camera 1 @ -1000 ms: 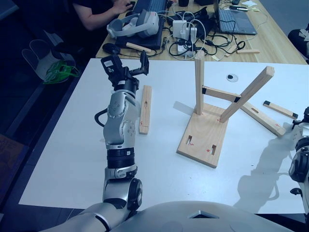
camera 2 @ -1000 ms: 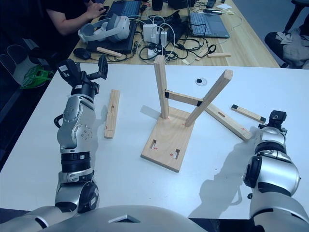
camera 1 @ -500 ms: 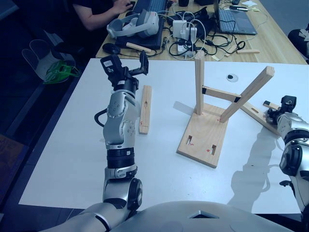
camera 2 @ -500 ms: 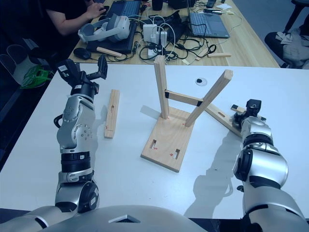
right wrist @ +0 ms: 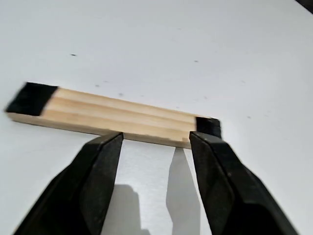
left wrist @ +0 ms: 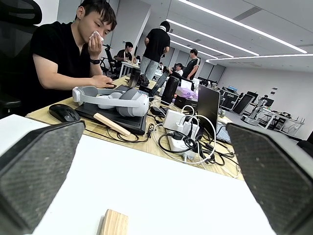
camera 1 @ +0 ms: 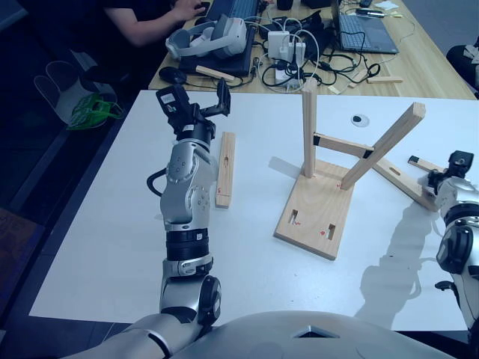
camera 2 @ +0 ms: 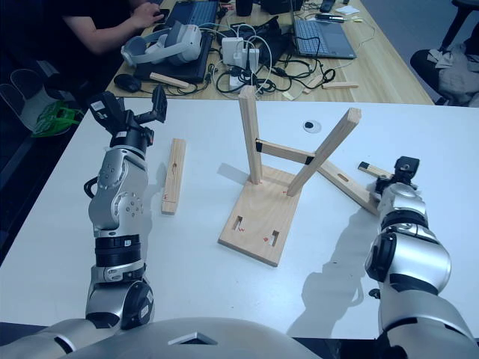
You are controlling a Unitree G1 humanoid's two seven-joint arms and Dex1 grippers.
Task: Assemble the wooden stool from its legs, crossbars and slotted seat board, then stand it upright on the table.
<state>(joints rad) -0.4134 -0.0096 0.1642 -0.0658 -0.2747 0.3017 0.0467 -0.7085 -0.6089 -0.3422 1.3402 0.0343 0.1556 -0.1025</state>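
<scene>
The slotted seat board (camera 1: 314, 212) lies flat mid-table with one leg (camera 1: 307, 127) standing upright in it. A second leg (camera 1: 382, 146) leans, joined to the first by a crossbar (camera 1: 343, 145). A third leg (camera 1: 403, 182) lies to their right. A loose leg (camera 1: 224, 168) lies on the left. My left gripper (camera 1: 196, 101) is raised and open above that leg's far end (left wrist: 113, 223). At the far right my right gripper (right wrist: 156, 139) is open at a short black-tipped crossbar (right wrist: 112, 117), both fingers (right wrist: 95, 181) at its near side.
A round grommet (camera 1: 361, 120) sits in the table behind the stool parts. A wooden desk (camera 1: 419, 67) at the back holds laptops, cables and a headset (camera 1: 209, 37). Bare white tabletop (camera 1: 112, 247) stretches along the front and left.
My right arm moved left from the short crossbar's right end, then shifted slightly right. The left arm and stool parts have not moved.
</scene>
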